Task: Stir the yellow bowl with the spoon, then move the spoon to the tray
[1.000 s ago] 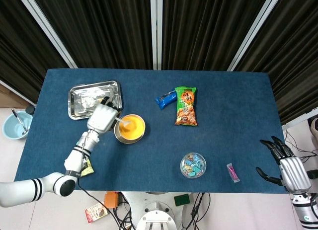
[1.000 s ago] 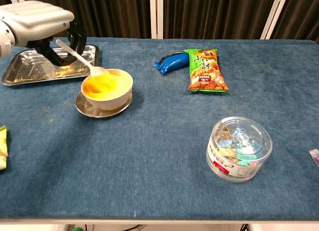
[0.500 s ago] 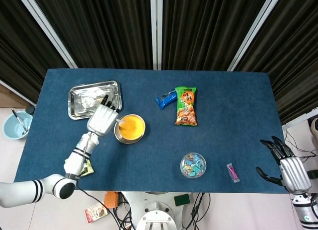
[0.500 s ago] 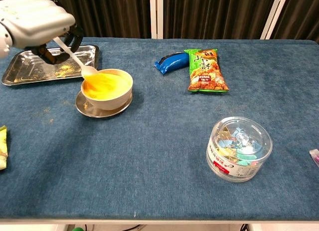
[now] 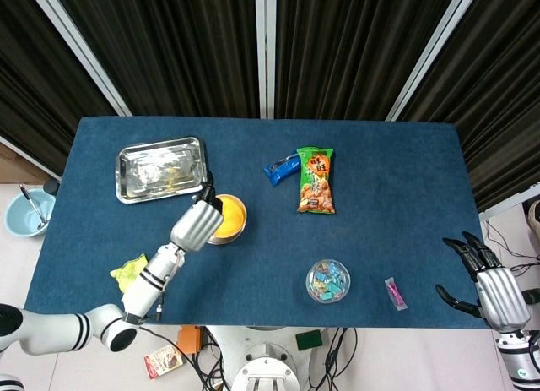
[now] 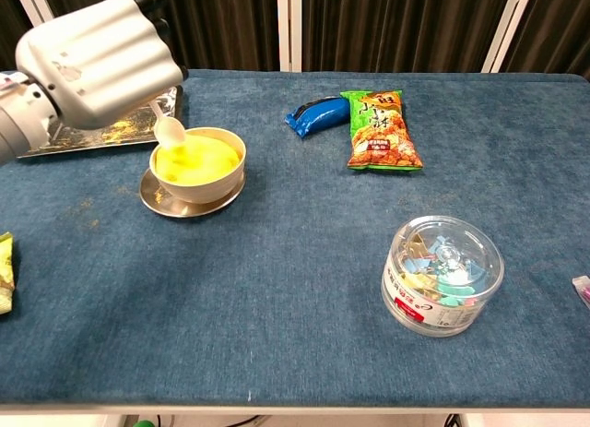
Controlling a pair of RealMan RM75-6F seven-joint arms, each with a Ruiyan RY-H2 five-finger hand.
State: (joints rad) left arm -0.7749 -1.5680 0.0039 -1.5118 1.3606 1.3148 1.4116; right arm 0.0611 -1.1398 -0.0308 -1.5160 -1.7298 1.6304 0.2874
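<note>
The table [image 6: 277, 289] wears deep blue cloth. On it: a yellow bowl [image 6: 198, 164] on a silver saucer [image 6: 161, 202], a white spoon [image 6: 169, 129], a shiny steel tray [image 5: 160, 168] — plus a green-and-orange snack bag [image 6: 380, 130], a blue packet [image 6: 315, 112] and a pink wrapper [image 5: 395, 293].

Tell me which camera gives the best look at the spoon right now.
The chest view. There the spoon shows its pale bowl end just above the yellow bowl, its handle running up under the left hand. In the head view that hand covers the spoon entirely.
</note>
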